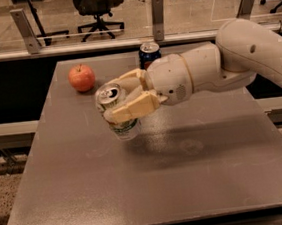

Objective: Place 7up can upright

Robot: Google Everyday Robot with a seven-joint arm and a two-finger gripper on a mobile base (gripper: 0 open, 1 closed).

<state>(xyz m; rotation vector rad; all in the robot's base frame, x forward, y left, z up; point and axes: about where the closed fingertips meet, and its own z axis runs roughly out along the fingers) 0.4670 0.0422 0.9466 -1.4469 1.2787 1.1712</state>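
The 7up can (121, 126) is white-silver with green lettering and a silver top, near upright and tilted slightly left. It sits left of centre on the grey table (153, 183); I cannot tell whether its base touches the tabletop. My gripper (117, 103) reaches in from the right and is shut around the can's upper half, one cream finger (130, 107) in front and the other (127, 78) behind.
A red apple (81, 77) lies at the table's back left. A dark blue Pepsi can (149, 54) stands upright at the back centre, just behind my arm (236, 61). A glass railing and office chairs stand beyond the table.
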